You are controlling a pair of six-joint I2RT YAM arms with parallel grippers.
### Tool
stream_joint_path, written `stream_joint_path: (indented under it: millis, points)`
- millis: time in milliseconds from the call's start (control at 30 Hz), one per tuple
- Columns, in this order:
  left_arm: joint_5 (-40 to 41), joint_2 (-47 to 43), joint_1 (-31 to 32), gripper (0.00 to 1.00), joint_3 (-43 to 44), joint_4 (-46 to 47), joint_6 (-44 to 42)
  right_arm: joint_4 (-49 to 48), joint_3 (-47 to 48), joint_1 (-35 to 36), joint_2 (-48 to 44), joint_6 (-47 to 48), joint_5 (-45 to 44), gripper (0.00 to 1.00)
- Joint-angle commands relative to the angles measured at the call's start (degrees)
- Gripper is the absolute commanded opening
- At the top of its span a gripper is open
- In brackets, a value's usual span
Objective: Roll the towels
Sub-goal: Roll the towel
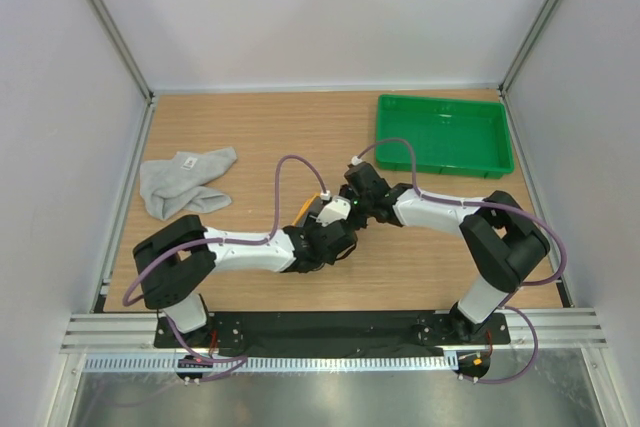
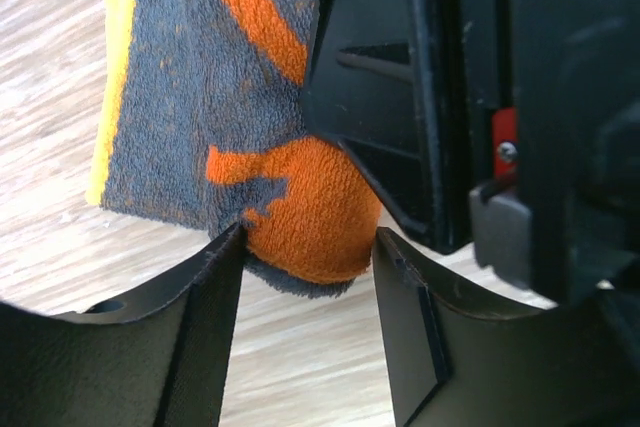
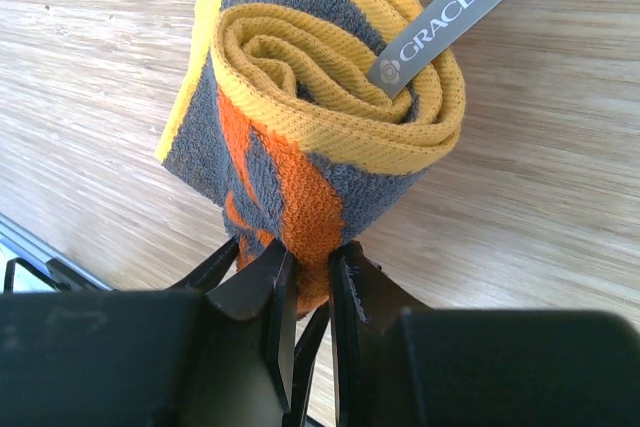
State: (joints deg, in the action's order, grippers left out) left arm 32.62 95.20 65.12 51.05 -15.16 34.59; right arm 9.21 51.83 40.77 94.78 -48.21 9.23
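Observation:
The orange towel, with grey patches and a yellow edge, is rolled into a coil with a grey label on top. It lies at the table's middle, mostly hidden in the top view. My right gripper is shut on the roll's orange outer layer. My left gripper is open, its tips flanking and touching the roll's rounded orange end. Both grippers meet over the roll in the top view, the left and the right. The light grey towel lies crumpled at the far left.
A green plastic tray stands at the back right. The right gripper's black finger fills the upper right of the left wrist view. Grey walls and metal posts border the wooden table.

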Motion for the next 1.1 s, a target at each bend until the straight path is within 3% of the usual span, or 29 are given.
stream_joint_path:
  millis: [0,67,200,300,500,733,1067]
  points:
    - [3.24,1.48,-0.52,0.54,-1.56,4.25,0.39,0.63,0.90,0.36,-1.80,0.57,2.98,0.17]
    - [3.76,2.18,-0.52,0.50,-1.74,5.31,0.13,0.98,1.25,0.45,-1.62,0.65,3.42,0.17]
    - [3.94,3.85,-0.52,0.29,-2.00,6.63,-0.31,2.12,2.13,0.36,-1.00,0.83,5.09,0.17]
    - [4.03,3.68,-0.52,0.19,-2.79,8.20,-0.40,2.91,2.22,0.45,-1.09,0.92,5.35,0.17]
    - [2.71,2.36,-0.52,0.05,-4.73,10.06,-1.45,3.97,2.04,0.45,-1.44,1.10,5.97,0.18]
    - [0.52,-0.54,-0.52,0.00,-6.13,10.68,-2.77,5.29,2.48,0.45,-1.71,1.71,5.71,0.20]
    - [-6.51,-4.58,-1.14,0.00,-7.01,9.97,-3.83,8.28,3.45,-0.96,-1.62,3.91,3.25,0.43]
